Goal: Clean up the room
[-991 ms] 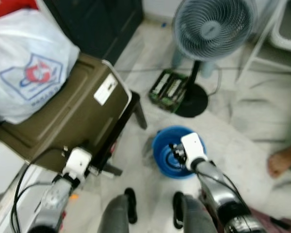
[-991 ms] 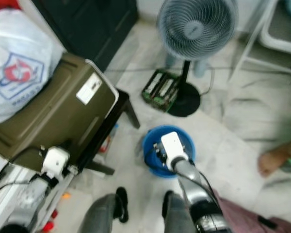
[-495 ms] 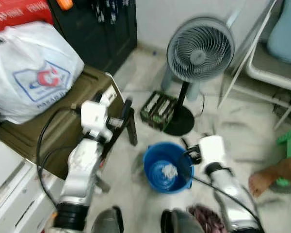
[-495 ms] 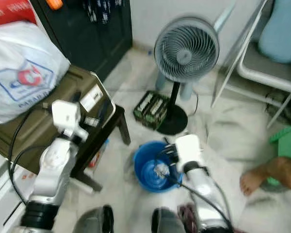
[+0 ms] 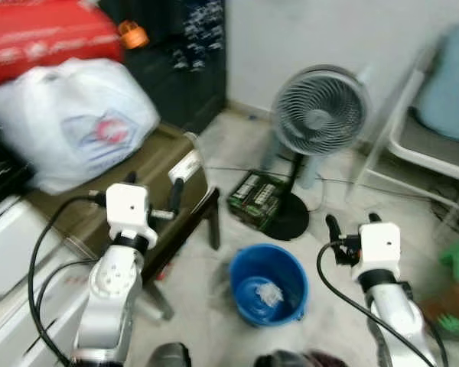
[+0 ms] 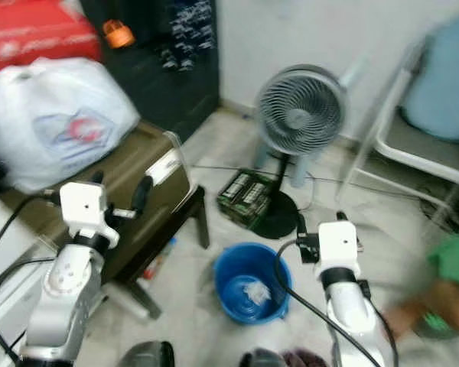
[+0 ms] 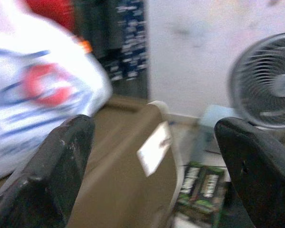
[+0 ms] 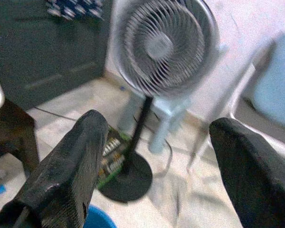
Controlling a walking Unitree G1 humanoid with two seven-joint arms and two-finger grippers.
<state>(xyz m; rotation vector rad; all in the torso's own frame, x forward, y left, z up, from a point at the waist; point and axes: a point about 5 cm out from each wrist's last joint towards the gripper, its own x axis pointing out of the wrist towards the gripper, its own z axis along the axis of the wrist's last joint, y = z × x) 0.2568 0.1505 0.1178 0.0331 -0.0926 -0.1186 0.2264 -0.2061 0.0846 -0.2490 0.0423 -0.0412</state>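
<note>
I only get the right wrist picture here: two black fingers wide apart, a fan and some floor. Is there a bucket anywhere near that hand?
Observer: Yes, a blue bucket stands on the floor just left of the right gripper, with something white crumpled inside.
Operator: Is that hand holding anything?
Observer: No, its fingers are open and empty, raised above the floor.
Operator: And the other arm?
Observer: The left gripper is raised too, open, over an olive case carrying a white plastic bag.

Glossy blue plastic bucket (image 5: 268, 284)
</note>
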